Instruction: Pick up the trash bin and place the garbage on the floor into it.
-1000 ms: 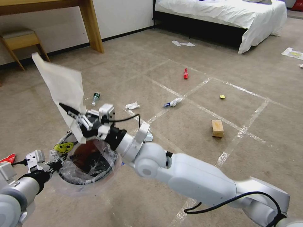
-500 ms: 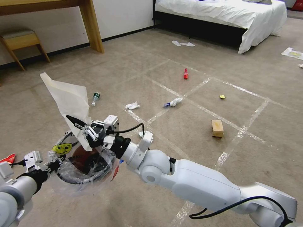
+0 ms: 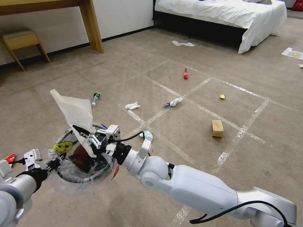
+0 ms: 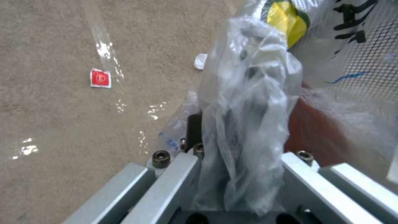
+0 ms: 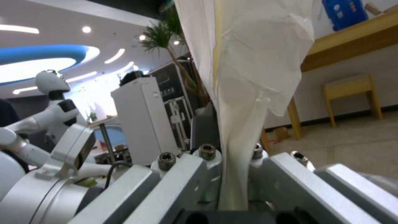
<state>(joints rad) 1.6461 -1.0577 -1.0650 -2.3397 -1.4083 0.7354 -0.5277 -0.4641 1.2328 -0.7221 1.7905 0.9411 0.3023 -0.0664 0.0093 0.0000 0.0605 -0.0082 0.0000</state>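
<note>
The trash bin point(image 3: 82, 160) is a small mesh bin lined with a crinkled clear bag and bearing a yellow smiley sticker point(image 3: 62, 147). It is held off the floor at the lower left. My left gripper point(image 3: 55, 162) is shut on its rim and liner; in the left wrist view the bunched plastic bag point(image 4: 244, 118) fills the jaws beside the mesh bin wall point(image 4: 319, 137). My right gripper point(image 3: 82, 134) is shut on a white paper sheet point(image 3: 75, 112) just above the bin's mouth, with the sheet point(image 5: 248, 62) pinched between its fingers. Garbage lies ahead on the floor: a bottle point(image 3: 95, 98), a tissue point(image 3: 132, 105), a brown box point(image 3: 217, 128).
More litter lies on the carpet: a blue-white wad point(image 3: 173, 102), a red wrapper point(image 3: 185, 73), a yellow scrap point(image 3: 222, 96), a pale blue mask point(image 3: 147, 135) behind my right arm. A bed point(image 3: 221, 15) stands at the back right; a table leg point(image 3: 91, 26) and stool point(image 3: 22, 40) stand at the back left.
My right gripper has come down and slightly right with the white paper, from well above the bin to just over its mouth. The left gripper holds the bin about where it was.
</note>
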